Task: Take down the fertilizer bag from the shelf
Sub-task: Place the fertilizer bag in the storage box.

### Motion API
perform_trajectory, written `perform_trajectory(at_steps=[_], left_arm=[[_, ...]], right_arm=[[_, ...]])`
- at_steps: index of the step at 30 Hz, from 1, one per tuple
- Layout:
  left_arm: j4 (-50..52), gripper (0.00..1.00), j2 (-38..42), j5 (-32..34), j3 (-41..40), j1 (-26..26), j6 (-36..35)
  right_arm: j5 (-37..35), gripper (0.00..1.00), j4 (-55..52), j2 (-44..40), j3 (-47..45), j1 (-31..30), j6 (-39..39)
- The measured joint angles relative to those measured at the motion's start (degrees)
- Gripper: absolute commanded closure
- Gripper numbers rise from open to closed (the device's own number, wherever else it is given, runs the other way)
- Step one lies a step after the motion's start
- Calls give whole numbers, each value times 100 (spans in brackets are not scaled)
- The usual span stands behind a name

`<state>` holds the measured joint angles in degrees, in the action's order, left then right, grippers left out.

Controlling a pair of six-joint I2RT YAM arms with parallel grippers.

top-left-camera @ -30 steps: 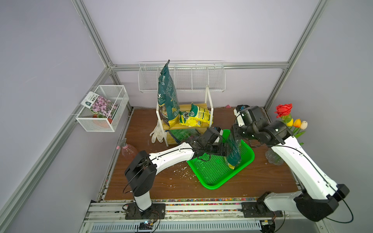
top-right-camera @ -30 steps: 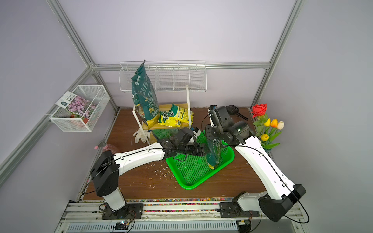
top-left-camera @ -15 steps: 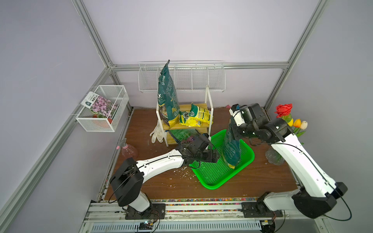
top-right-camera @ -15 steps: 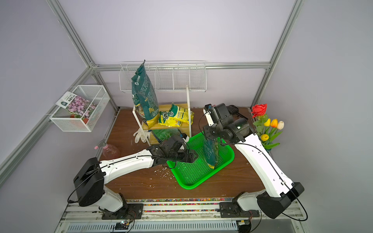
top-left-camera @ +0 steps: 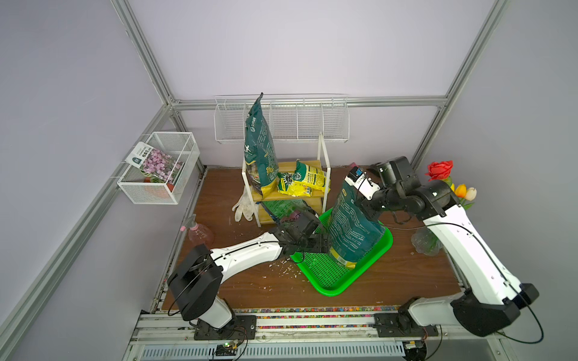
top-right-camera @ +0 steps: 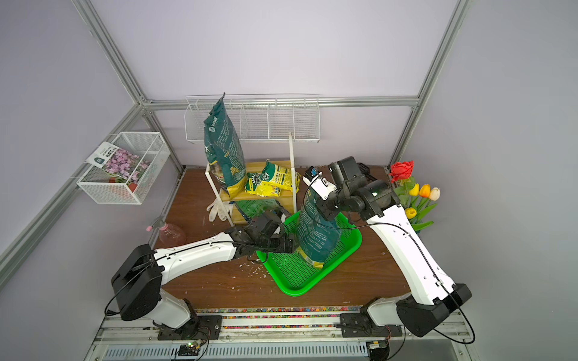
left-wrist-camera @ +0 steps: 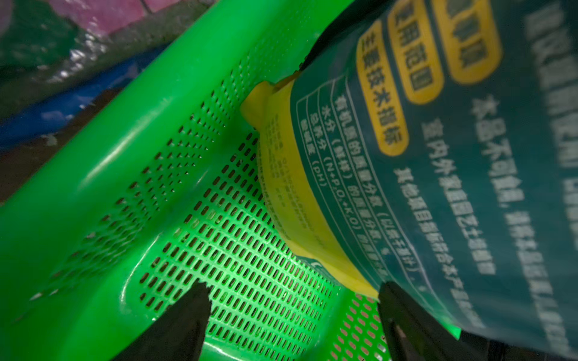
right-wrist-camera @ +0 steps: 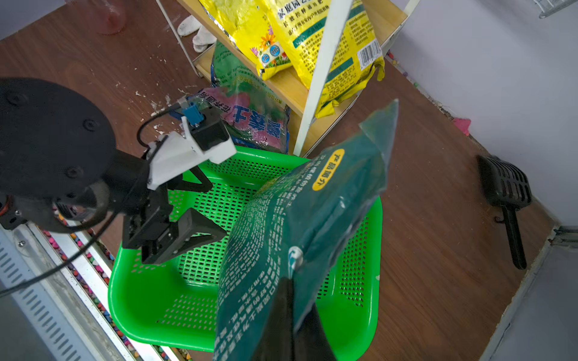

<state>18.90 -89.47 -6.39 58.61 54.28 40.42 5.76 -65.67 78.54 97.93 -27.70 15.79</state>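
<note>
Fertilizer bag (top-left-camera: 353, 225) leans in the green tray (top-left-camera: 328, 292) beside the shelf (top-left-camera: 287, 197); I see my right jaws clenched on its top edge, left jaws spread wide by its base

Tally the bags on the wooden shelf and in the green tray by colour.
Dark teal: 2, shelf-top bag and tray bag
Yellow: 2, star-logo bag and barcode bag
Green-and-pink: 1, lower-board bag
Total: 5
</note>
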Motion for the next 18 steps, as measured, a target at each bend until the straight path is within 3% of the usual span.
perform_trajectory(at_steps=[9, 18], left_arm=[[166, 11, 0, 20, -2, 0, 0], [337, 11, 0, 72, -2, 0, -15]], right_arm=[[313, 100, 260, -267, -295, 372, 868], [203, 100, 391, -122, -262, 573, 1231]])
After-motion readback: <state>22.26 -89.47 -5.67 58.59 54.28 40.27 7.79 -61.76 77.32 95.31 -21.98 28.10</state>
